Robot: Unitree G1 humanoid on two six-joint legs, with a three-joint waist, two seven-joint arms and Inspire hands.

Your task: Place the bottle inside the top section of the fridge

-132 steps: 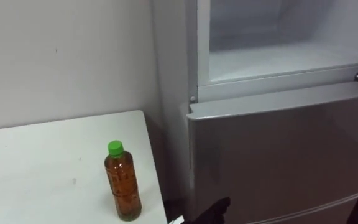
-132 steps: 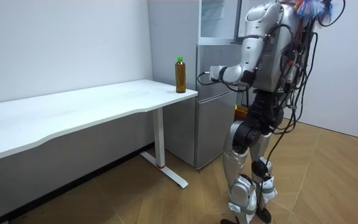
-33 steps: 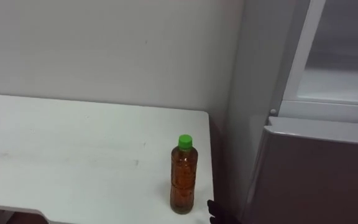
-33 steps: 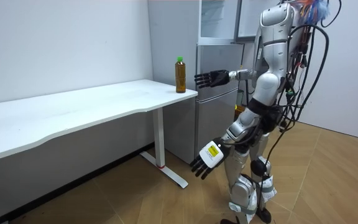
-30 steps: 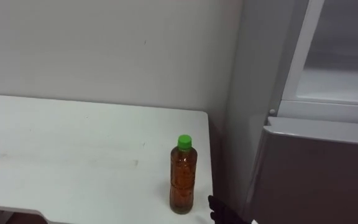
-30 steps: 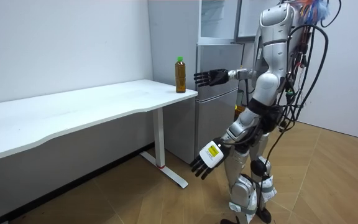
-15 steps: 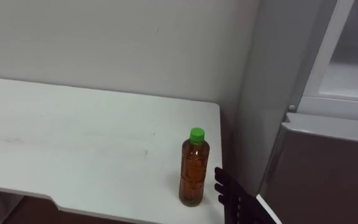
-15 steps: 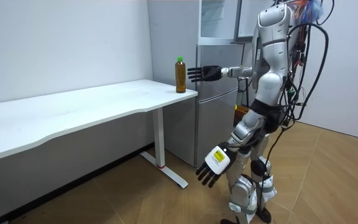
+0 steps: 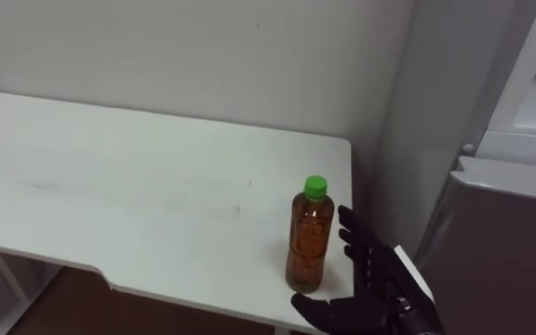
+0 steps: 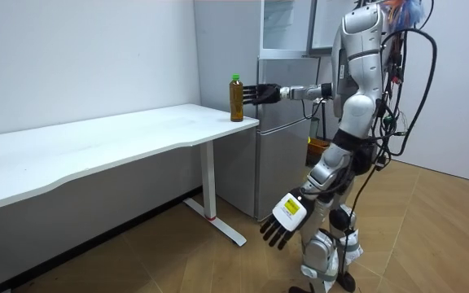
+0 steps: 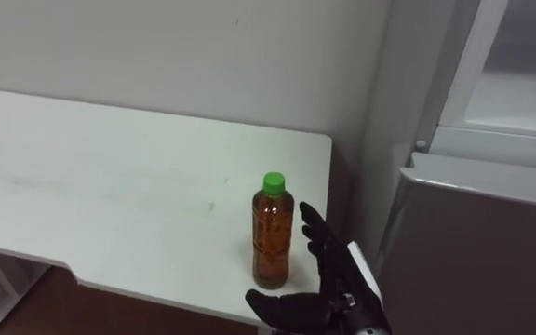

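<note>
A bottle (image 9: 309, 237) of brown drink with a green cap stands upright near the right end of the white table (image 9: 110, 205). My right hand (image 9: 370, 284) is open just to the right of it, fingers straight beside the bottle and thumb spread low in front; nothing is gripped. In the room view the bottle (image 10: 235, 98) stands at the table's corner with my right hand (image 10: 260, 94) stretched out to it. My left hand (image 10: 286, 218) hangs open at knee height. The upper fridge compartment (image 11: 519, 93) stands open to the right.
The grey lower fridge door (image 9: 510, 251) is shut and stands close against the table's right edge. A white wall runs behind the table. I stand in front of the fridge, turned toward the table's end.
My right hand has come forward from the lower edge until it is alongside the bottle. The left arm has swung lower. The eye view has shifted left over the table.
</note>
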